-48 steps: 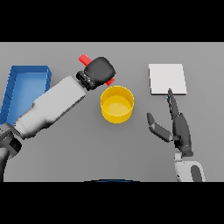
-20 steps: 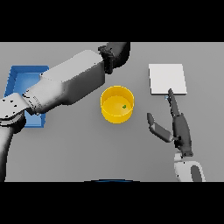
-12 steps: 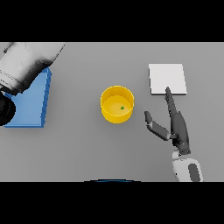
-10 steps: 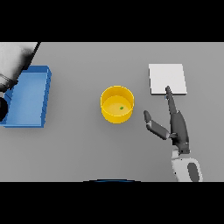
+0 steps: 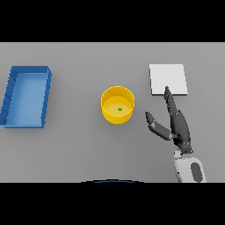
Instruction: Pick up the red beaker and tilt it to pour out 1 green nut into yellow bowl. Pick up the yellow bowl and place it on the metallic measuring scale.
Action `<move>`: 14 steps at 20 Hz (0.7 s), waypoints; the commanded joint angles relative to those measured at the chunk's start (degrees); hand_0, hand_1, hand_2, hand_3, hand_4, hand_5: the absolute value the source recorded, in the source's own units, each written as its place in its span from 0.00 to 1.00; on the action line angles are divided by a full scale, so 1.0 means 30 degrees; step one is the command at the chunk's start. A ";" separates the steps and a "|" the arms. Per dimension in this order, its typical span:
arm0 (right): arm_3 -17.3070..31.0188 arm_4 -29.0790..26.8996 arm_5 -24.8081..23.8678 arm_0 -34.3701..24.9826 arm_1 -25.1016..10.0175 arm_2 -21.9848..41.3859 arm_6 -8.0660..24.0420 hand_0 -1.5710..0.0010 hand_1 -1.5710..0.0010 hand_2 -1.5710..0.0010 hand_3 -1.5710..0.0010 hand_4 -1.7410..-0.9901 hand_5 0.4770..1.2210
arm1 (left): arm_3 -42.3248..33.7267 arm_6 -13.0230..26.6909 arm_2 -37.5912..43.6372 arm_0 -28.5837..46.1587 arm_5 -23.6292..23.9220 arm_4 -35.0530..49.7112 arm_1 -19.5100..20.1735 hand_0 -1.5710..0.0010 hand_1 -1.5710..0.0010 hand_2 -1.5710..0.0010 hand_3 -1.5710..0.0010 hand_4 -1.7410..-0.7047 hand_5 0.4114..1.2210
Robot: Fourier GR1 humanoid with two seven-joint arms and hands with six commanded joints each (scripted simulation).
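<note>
The grey table (image 5: 88, 149) fills the view, and everything on it can be placed from the yellow bowl (image 5: 117, 115), which stands upright near the middle. Well to the bowl's left lies a blue tray (image 5: 9, 97), the largest thing on the surface. Up and to the bowl's right, well apart from it, lies the metallic measuring scale (image 5: 168, 79), a flat pale square with nothing on it. Just beside the bowl on its right is the right hand (image 5: 178, 127), fingers straight and pointing toward the scale, thumb spread out toward the bowl, holding nothing and touching neither. Smallest is the green nut (image 5: 119, 109), a speck on the bowl's floor. Neither the red beaker nor the left hand shows in the view. With the nut in the bowl, the pouring step looks done, and the step in hand appears to be picking up the bowl. That move probably calls for the right hand to shift left, close round the bowl's wall, lift it level so the nut stays in, and carry it to the scale. Nothing of the room beyond the table can be seen.
</note>
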 commanded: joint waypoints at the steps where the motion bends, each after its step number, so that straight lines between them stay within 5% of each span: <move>1: 0.0067 -0.0276 0.0228 0.0008 -0.0009 -0.0034 -0.0140 1.00 1.00 1.00 1.00 0.80 0.24 | -0.0163 0.0258 0.0299 0.0527 0.0415 0.0637 0.0083 0.00 0.00 0.00 0.02 0.00 1.00; 4: 0.0002 0.0000 0.0208 0.0175 -0.0132 0.0097 -0.0198 1.00 1.00 1.00 1.00 0.77 0.26 | -0.0682 0.2337 0.1384 0.2105 0.1679 0.2962 0.0295 0.00 0.00 0.00 0.01 0.00 1.00; 8: -0.0148 0.0564 0.0059 0.0170 -0.0178 0.0396 -0.0359 1.00 1.00 1.00 1.00 0.73 0.30 | -0.2966 0.3330 0.2069 0.5057 0.2589 0.5438 0.0799 0.00 0.00 0.00 0.09 0.00 1.00; 14: 0.0596 0.0600 -0.0066 -0.0015 -0.0224 0.0216 -0.0596 1.00 1.00 1.00 1.00 0.71 0.30 | -0.9883 0.5697 0.2080 1.0725 0.5488 0.8456 0.1838 0.00 0.00 0.00 0.12 0.00 1.00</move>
